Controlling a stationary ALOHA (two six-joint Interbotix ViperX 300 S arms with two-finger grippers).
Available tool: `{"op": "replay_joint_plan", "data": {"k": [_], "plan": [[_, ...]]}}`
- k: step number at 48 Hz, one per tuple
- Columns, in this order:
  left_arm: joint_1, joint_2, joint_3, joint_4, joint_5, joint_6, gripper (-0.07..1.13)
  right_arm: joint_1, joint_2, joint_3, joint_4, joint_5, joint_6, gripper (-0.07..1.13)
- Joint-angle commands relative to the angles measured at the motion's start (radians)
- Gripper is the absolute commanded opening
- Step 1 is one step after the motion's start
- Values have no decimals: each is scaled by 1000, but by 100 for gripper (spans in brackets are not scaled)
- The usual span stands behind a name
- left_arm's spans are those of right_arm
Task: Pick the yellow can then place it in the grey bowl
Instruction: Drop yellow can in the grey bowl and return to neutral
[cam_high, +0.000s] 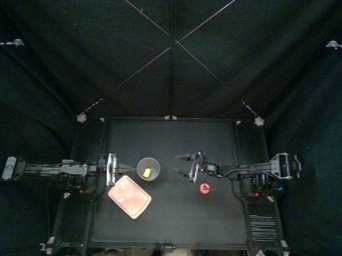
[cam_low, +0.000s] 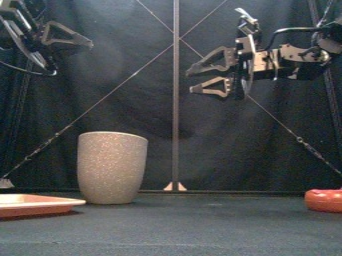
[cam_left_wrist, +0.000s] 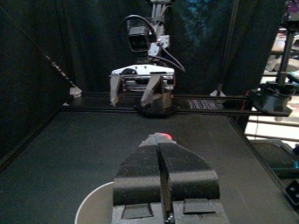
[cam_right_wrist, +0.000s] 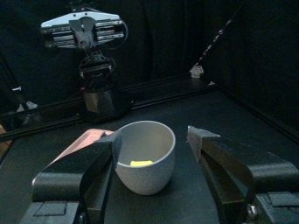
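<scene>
Right gripper (cam_right_wrist: 152, 133) is hanging up off the table with its jaws spread wide and nothing between them, so it's not carrying anything. Its wrist cam looks down past the jaws into the grey speckled cup (cam_right_wrist: 145, 157), and you can see a small yellow thing (cam_right_wrist: 142, 163) lying at the bottom inside. I take that to be the yellow can, though only a sliver of it shows, so can't swear to the shape. In the front view the cup stands upright on the table, left of the middle, and the right gripper sits high above and off to the right of it, not touching it at all. Left gripper (cam_left_wrist: 163, 149) is over on the left side, raised as well, jaws pressed together with nothing in them. The top view puts it just beside the cup on the cup's left. A flat pink tray (cam_high: 130, 198) lies on the table nearer the front edge than the cup, toward the left and close to it. A red toy (cam_low: 325, 200) lies on the right side of the table, well apart from the cup, roughly below the right arm. Can't make out what kind of toy it is.
</scene>
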Motion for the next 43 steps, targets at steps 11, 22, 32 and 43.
{"op": "replay_joint_plan", "data": {"k": [11,22,32,43], "plan": [[6,5,-3,0,0,-3,-2,-12,-143,106,29,-11,2,95],[14,5,15,-29,0,-2,-2,-12,-146,118,31,-11,3,95],[20,3,15,-38,0,5,-2,-12,-144,120,31,-9,3,95],[29,5,20,-37,0,6,-2,-12,-144,121,29,-3,3,95]]}}
